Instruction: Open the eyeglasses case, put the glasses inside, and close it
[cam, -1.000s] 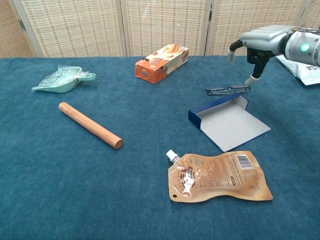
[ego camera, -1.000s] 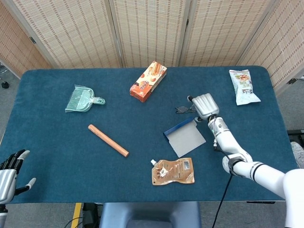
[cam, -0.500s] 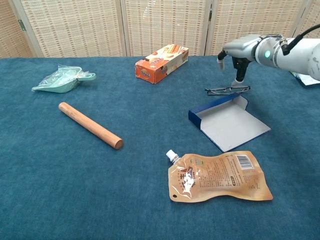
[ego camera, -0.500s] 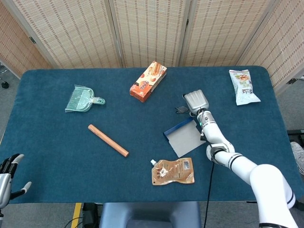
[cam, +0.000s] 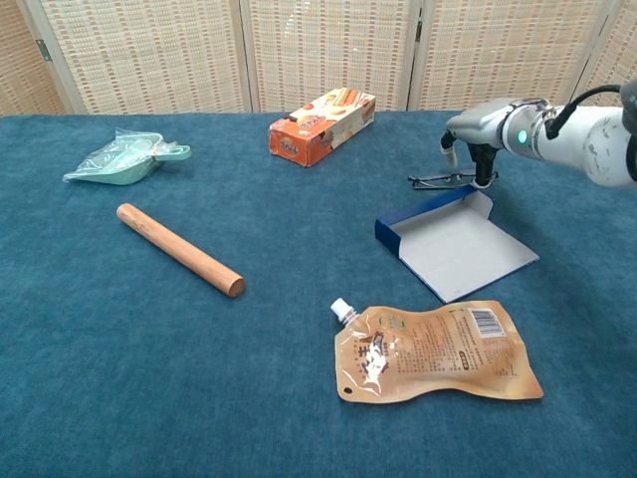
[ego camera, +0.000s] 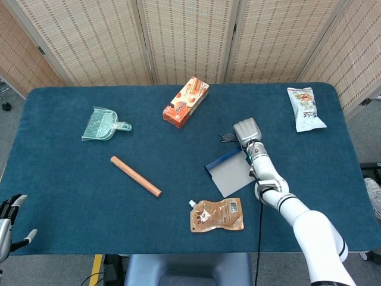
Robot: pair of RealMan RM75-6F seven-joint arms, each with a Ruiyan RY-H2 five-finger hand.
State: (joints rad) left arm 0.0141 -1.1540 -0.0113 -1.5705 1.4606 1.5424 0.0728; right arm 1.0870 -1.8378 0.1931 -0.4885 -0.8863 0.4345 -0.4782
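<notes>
Overhead, I see my right robot hand [ego camera: 246, 131] covering the glasses [ego camera: 227, 137] behind the open case [ego camera: 231, 173]; left robot hand [ego camera: 8, 219] idles spread at the surface [ego camera: 71, 179] corner. Chest view: right fingers [cam: 485, 165] touch the glasses [cam: 438, 179]; I cannot tell whether they grip.

glasses [ego camera: 228, 137] mostly hidden under right hand [ego camera: 246, 132], left hand [ego camera: 8, 219] cut off by frame edge
</notes>
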